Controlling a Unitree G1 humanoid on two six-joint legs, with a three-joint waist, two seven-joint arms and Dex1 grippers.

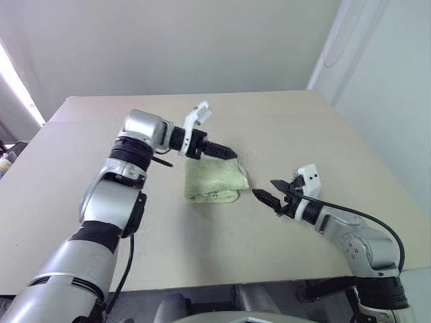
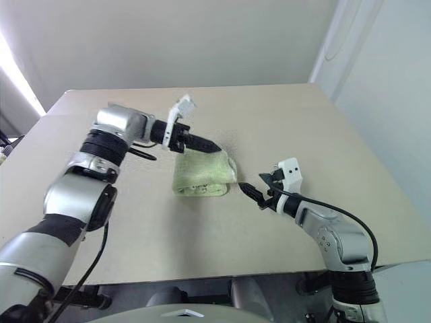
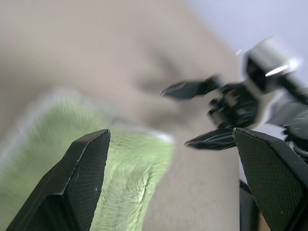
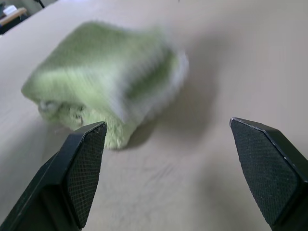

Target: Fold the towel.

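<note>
1. Left eye view: we can't read any writing or brand anywhere, so nothing to report there. The towel (image 1: 214,180) sits folded into a small chunky light green bundle near the middle of the beige bench (image 1: 283,128). Its layered edges face us, a bit lumpy at the bottom. The left hand (image 1: 225,151) hangs right at the towel's far edge, and from this angle its black fingers overlap, so we can't judge the gap here. The right hand (image 1: 269,194) sits just beside the towel's right corner, apart from it, fingers spread with nothing between them.

2. Right eye view: same scene. The towel's (image 2: 201,174) right end shows a pale edging, pretty hard to make out. The right arm is cut off at the bottom edge.

3. Left wrist view: this one is blurry. The left hand's two fingers (image 3: 82,183) stand wide apart, released, gripping nothing, with fuzzy green towel (image 3: 120,168) below them. Across the bench we see the right hand (image 3: 192,115), also spread open.

4. Right wrist view: the right hand's fingers (image 4: 82,168) are wide apart and empty. The towel (image 4: 106,82) lies ahead on the bench, smeared by blur, with a folded stack look and a whitish edge on one side.
</note>
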